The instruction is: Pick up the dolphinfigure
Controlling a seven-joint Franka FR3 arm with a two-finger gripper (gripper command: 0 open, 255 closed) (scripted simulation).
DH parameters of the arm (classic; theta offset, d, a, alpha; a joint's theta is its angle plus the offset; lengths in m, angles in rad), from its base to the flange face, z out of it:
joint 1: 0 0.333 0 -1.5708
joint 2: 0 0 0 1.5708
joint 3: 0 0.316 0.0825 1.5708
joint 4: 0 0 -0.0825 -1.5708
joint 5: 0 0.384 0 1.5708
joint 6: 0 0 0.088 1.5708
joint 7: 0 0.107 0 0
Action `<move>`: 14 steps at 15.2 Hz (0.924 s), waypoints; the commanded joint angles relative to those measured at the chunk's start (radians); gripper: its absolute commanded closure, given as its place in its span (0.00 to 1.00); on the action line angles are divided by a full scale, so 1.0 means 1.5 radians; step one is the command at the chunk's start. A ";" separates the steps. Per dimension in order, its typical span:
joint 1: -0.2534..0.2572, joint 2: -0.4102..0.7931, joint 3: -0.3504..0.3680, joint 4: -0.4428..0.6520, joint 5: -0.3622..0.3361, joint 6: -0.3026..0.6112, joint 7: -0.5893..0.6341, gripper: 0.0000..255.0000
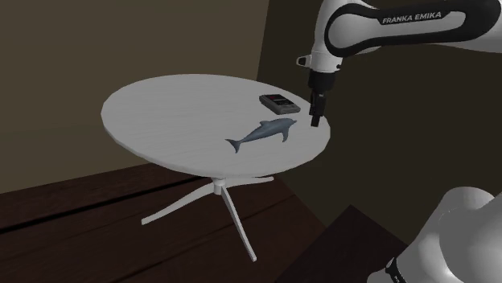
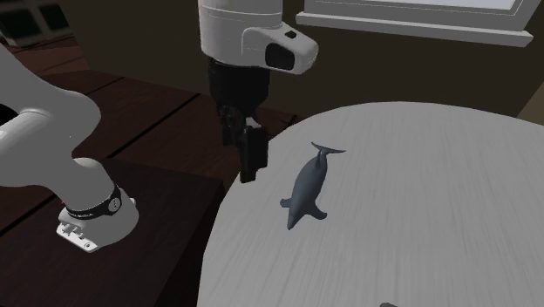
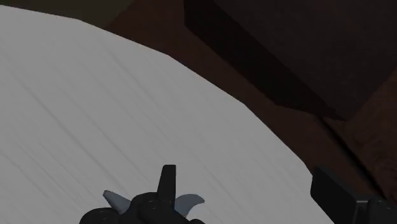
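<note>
Dim room with a dark plank floor point(image 1: 72, 209) and brownish walls; in the middle, a round white table point(image 1: 161, 100) on a slim pedestal with spreading legs point(image 1: 216, 193).

Nearest, close beside the table, the dark box of the stand point(image 2: 166, 209), with the white arm point(image 1: 402, 24) rising from it and bending over toward the table.

Next, above the table's rim on the stand's side, the black gripper point(image 1: 315, 120), pointing down and hanging a little over the top. Fingers point(image 3: 167, 184) set well apart, released, clasping nothing; between them only bare table top and floor.

Just inside that same rim, on the table's top, the dolphin figure point(image 1: 264, 133): grey-blue, lying with its body roughly along the rim, near the gripper but apart from it. In the wrist view, two pale tips of the figure peeping from behind one finger.

Farther on the table's top, just beyond the figure, a small flat dark device point(image 1: 279, 102) with a paler panel, also near the rim.

Farthest, beyond the table in the second exterior view, a white window sill point(image 2: 410, 22) on the wall.
</note>
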 commanded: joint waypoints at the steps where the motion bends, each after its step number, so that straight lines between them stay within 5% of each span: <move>1: 0.015 0.060 -0.007 0.050 0.006 0.000 -0.078 0.00; 10: 0.053 0.300 0.017 0.292 0.034 -0.043 -0.376 0.00; 14: 0.052 0.302 0.018 0.268 0.034 -0.017 -0.375 0.00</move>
